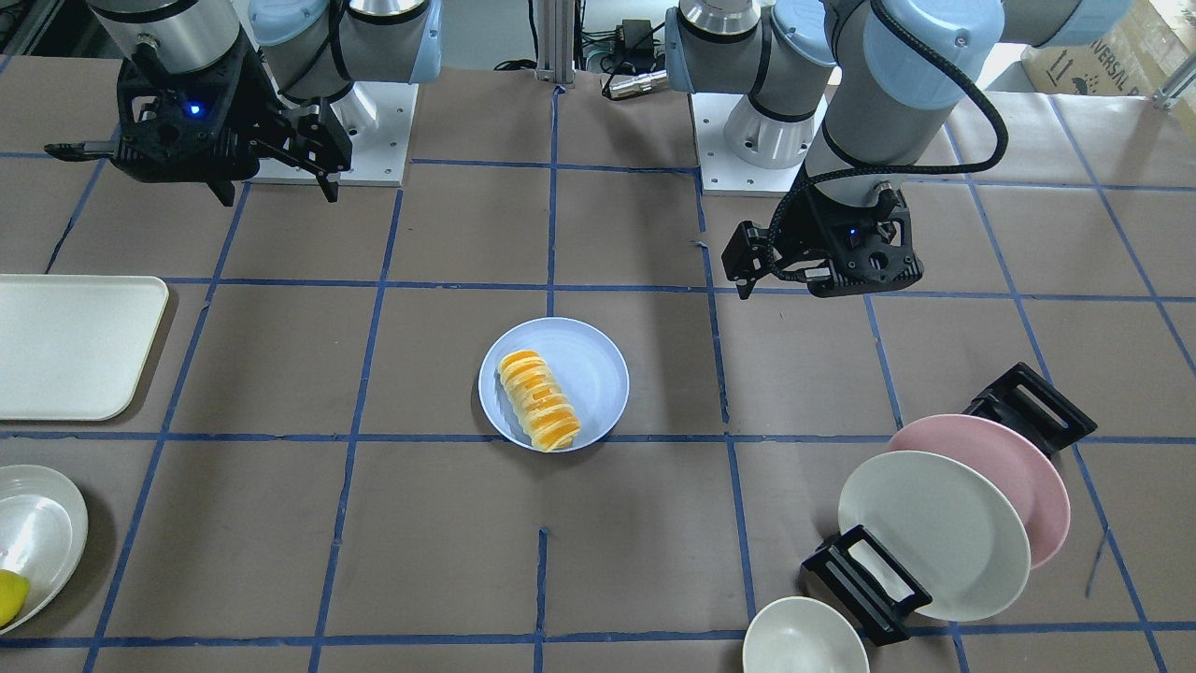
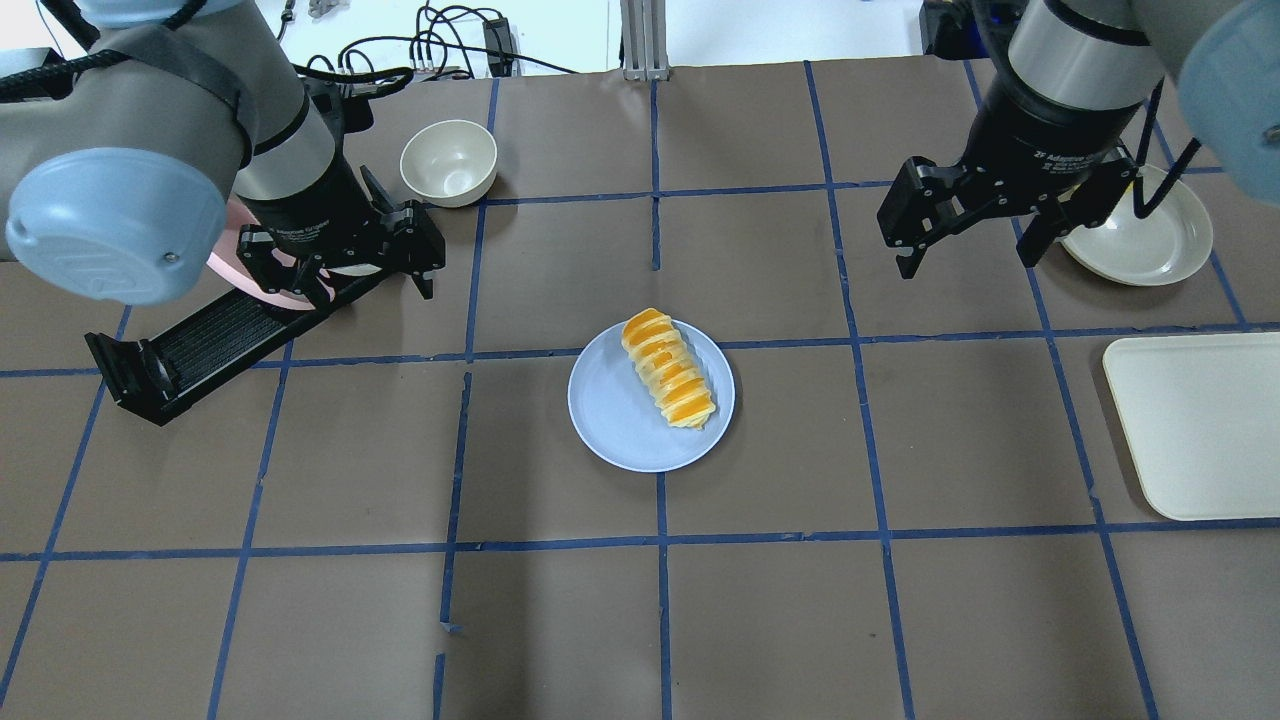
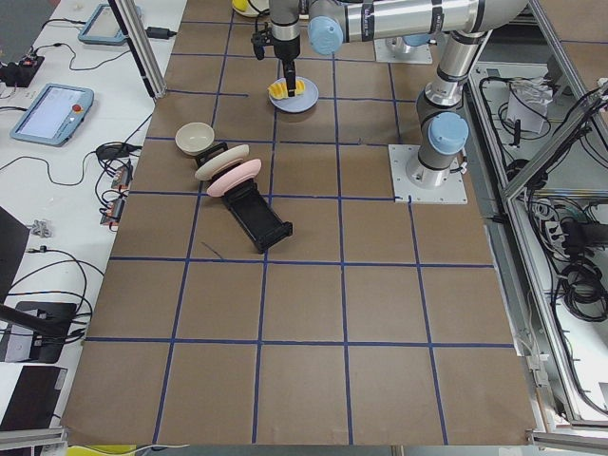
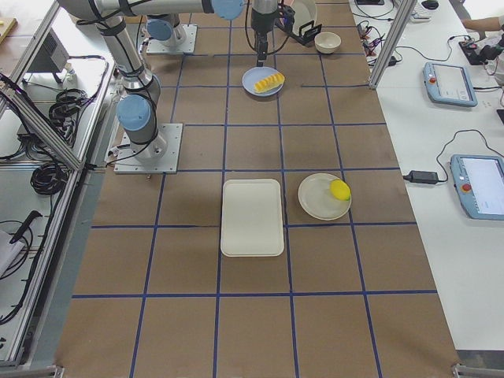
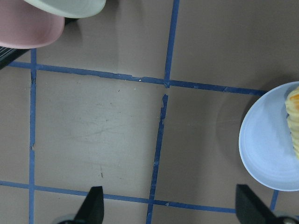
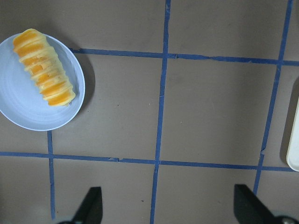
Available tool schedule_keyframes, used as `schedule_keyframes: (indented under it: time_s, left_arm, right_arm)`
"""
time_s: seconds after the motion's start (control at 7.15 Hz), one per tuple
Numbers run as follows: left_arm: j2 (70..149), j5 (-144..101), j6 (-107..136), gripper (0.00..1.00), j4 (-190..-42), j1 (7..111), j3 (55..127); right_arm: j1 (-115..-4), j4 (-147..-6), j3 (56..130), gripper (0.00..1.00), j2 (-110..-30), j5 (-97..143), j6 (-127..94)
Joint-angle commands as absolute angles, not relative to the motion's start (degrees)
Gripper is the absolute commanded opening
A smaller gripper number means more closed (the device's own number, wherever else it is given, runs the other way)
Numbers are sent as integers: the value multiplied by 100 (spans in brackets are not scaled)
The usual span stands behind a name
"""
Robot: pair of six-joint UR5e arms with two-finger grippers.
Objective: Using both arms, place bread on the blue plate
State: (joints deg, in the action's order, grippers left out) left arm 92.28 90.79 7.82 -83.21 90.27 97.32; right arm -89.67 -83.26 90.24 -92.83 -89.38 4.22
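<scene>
The bread (image 1: pixel 539 400), a ridged orange-and-yellow loaf, lies on the blue plate (image 1: pixel 596 369) at the table's middle. Both also show in the overhead view (bread (image 2: pixel 668 368), plate (image 2: pixel 615 420)). My left gripper (image 2: pixel 345 288) is open and empty, raised above the table well to the plate's left; its wrist view shows the plate's edge (image 5: pixel 266 149) at the picture's right side. My right gripper (image 2: pixel 968 262) is open and empty, raised to the plate's far right. Its wrist view shows the bread (image 6: pixel 44 67) on the plate (image 6: pixel 23 109).
A black dish rack (image 1: pixel 864 579) holds a cream-white plate (image 1: pixel 930 528) and a pink plate (image 1: pixel 1032 458) under the left arm. A cream bowl (image 2: pixel 448 160) stands beside it. On the right arm's side are a cream tray (image 2: pixel 1195 425) and a cream plate (image 1: pixel 37 533) with a yellow lemon-like piece (image 1: pixel 7 594).
</scene>
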Motion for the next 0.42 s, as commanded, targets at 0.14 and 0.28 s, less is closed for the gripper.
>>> schedule_keyframes:
  time_s: [0.14, 0.28]
  left_arm:
    - [9263, 9070, 774, 100, -8306, 9026, 9677]
    - [9220, 9079, 756, 100, -8245, 9035, 9729]
  right_arm:
    - [-8956, -8323, 9035, 100, -9281, -8938, 422]
    - [-8956, -8332, 9035, 100, -9273, -8938, 422]
